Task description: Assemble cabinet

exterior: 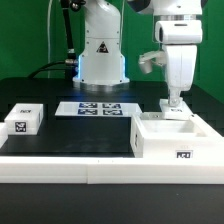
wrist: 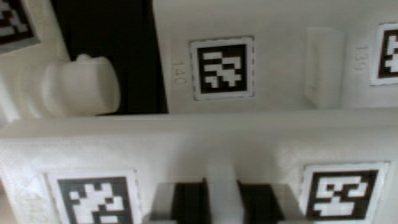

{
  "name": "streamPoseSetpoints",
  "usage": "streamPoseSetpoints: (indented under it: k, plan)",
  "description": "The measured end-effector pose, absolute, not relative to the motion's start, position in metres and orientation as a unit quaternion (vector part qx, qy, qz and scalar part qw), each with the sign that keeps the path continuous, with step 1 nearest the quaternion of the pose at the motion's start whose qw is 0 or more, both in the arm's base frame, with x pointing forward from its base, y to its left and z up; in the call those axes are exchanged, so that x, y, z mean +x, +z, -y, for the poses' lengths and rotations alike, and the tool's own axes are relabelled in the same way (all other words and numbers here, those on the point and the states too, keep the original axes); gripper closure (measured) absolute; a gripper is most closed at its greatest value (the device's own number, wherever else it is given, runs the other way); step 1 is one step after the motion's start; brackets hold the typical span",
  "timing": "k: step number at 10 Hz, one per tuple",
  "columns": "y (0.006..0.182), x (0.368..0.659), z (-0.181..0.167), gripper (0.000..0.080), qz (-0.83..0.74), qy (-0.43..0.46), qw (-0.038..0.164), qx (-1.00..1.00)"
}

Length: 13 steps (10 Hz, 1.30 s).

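Note:
The cabinet (exterior: 160,143) is a large open white box with a tag on its front, standing at the exterior view's right near the front rail. My gripper (exterior: 175,104) holds a separate white tagged piece at its far end. In the wrist view my two dark fingers (wrist: 187,203) stand close together with a narrow white strip of that piece between them, so the gripper (wrist: 222,203) is shut on it. Tags flank the fingers, and a further tagged white face (wrist: 222,70) lies beyond.
A small white tagged block (exterior: 22,120) lies at the exterior view's left. The marker board (exterior: 100,107) lies before the robot base (exterior: 100,60). A long low white rail (exterior: 70,165) edges the table front. A white rounded piece (wrist: 80,85) shows in the wrist view.

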<state>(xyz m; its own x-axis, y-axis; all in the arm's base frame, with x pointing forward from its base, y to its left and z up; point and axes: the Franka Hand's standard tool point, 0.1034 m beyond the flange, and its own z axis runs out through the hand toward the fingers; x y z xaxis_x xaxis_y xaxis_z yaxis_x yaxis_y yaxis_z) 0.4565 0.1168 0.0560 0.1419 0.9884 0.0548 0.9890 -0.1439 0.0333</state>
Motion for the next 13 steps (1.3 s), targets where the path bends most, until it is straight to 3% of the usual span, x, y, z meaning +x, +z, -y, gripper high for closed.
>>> streamPoseSetpoints:
  k: [8,13]
  plan:
    - [0.054,0.465,-0.116,0.0729,0.65,-0.042,0.003,-0.759]
    - [0.056,0.498,-0.113,0.0729,0.677,-0.045,0.001,-0.735]
